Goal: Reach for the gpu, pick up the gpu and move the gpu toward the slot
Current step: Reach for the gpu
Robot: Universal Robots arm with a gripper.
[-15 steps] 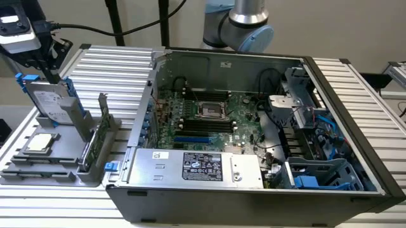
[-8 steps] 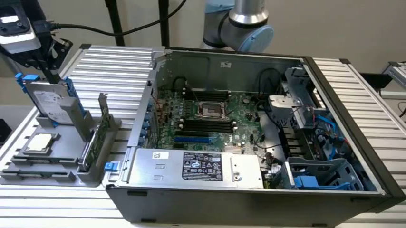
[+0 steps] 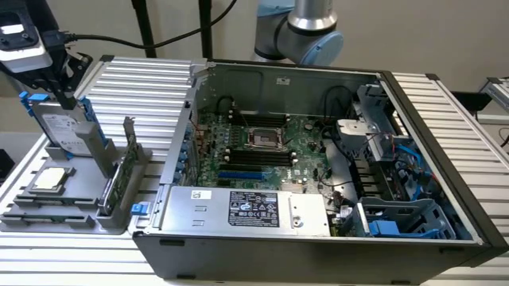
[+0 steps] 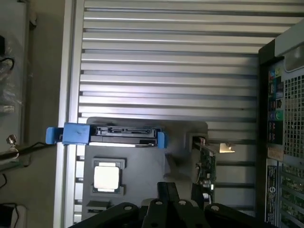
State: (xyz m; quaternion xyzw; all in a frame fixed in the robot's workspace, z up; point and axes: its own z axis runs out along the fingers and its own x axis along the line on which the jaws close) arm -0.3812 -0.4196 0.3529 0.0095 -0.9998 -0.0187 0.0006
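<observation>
The gpu [image 3: 119, 174] is a thin green card standing on edge in a grey holder [image 3: 75, 223], its silver bracket at the upper end. My gripper [image 3: 71, 104] hangs at the exterior view's upper left, above the silver hard drive with blue rails [image 3: 65, 130] and apart from the gpu. It is shut with nothing in it. In the wrist view the gripper [image 4: 166, 186] is over the holder, with the gpu [image 4: 207, 164] seen edge-on a little to one side. The blue slot [image 3: 241, 176] lies on the motherboard inside the open computer case [image 3: 445, 196].
A small square silver chip [image 3: 49, 179] lies in the holder near the hard drive [image 4: 123, 134]; the chip [image 4: 107, 176] also appears from above. A grey power supply [image 3: 247, 208] fills the case's front. Ribbed aluminium table [image 3: 147, 83] surrounds everything. The arm's base [image 3: 306, 30] rises behind the case.
</observation>
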